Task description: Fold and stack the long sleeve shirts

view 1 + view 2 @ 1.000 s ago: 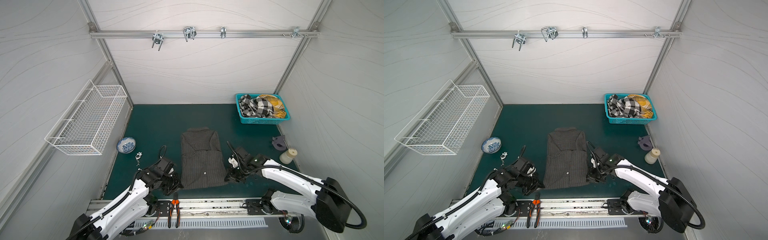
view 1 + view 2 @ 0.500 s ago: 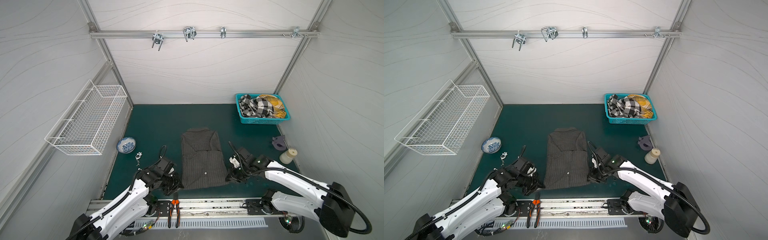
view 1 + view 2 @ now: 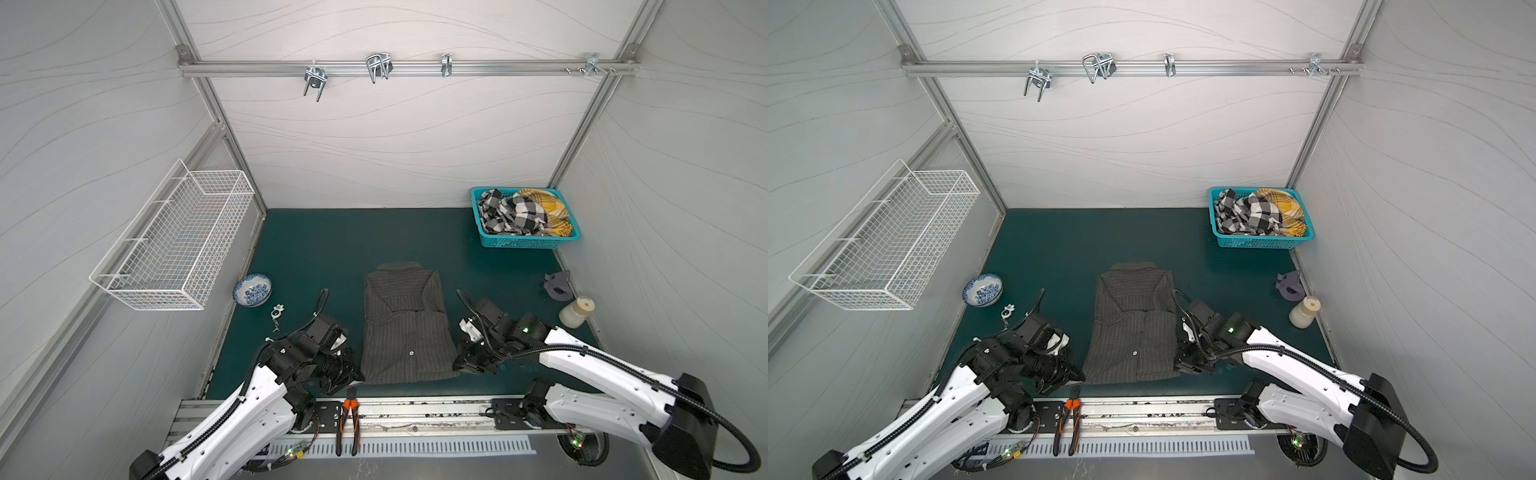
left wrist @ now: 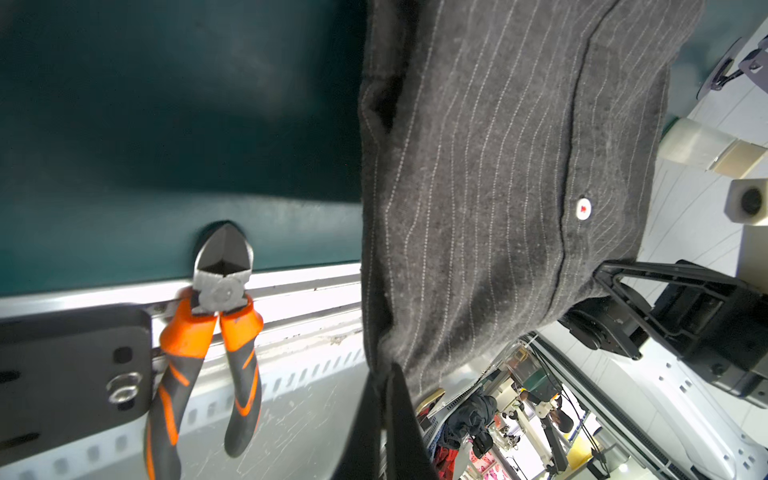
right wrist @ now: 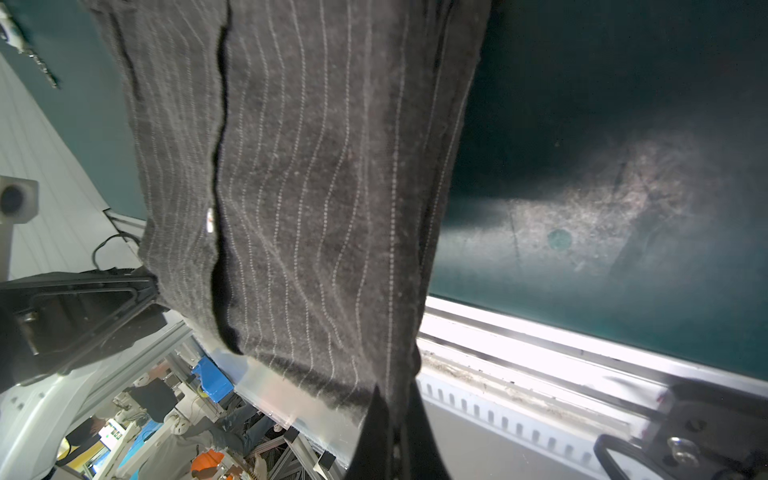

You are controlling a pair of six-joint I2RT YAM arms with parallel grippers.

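Hem fold, I'd say: left gripper (image 4: 385, 371) and right gripper (image 5: 394, 390) clamp 2 shirt (image 3: 405, 328) corners; next, draw both a little further toward the near edge, lay them down and let go.

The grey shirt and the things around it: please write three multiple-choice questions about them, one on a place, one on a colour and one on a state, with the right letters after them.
1. Where on the green mat does the blue basket stand?
A. At the near left corner
B. At the far right corner
C. In the middle

2. What colour are the handles of the pliers?
A. All blue
B. Yellow and white
C. Orange and black

3. What are the left gripper and the right gripper doing to the shirt?
A. Each is shut on a near corner of it
B. Both hang open above it
C. Only the left one holds it

Right letters:
1 B: in both top views it sits far back on the right.
2 C: the left wrist view shows orange grips with black ends.
3 A: each wrist view shows a corner of the cloth pinched in closed jaws.
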